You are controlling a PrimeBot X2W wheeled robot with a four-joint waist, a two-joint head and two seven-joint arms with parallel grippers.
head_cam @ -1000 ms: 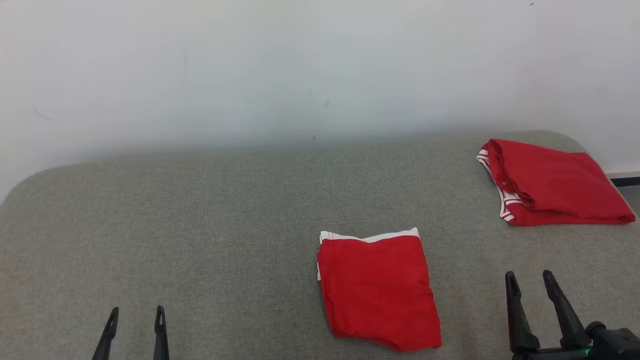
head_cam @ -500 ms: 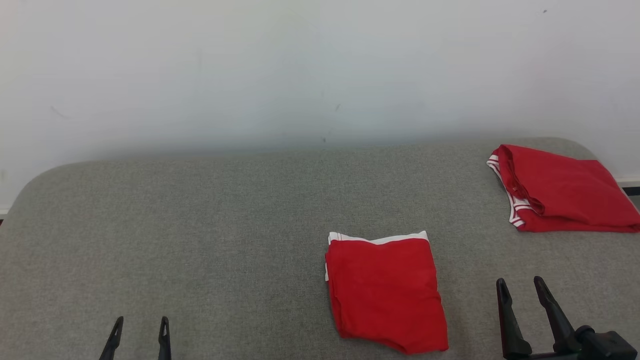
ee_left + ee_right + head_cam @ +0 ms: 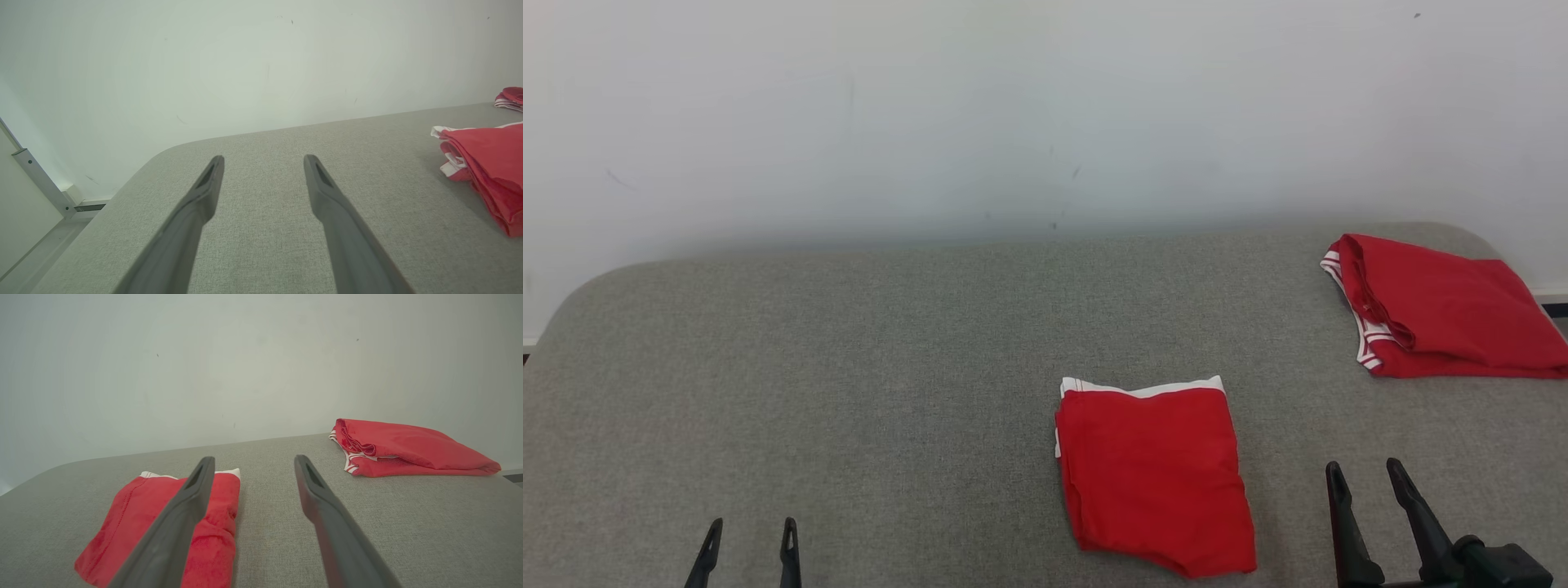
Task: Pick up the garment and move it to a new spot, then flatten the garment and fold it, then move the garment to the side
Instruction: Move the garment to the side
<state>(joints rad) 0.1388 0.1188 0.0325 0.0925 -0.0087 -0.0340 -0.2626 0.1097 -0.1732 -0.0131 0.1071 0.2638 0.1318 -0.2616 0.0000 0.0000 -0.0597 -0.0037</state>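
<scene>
Garment [image 3: 1156, 474] lies folded; far red cloth [image 3: 1445, 310] runs off right edge.

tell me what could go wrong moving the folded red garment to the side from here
1. The folded garment lies in loose layers; pinching one edge with the open right pincer may well let the fold fall open.
2. The second red garment already sits at the far right corner of the grey surface; setting down there could rumple it or nudge it over the edge.
</scene>
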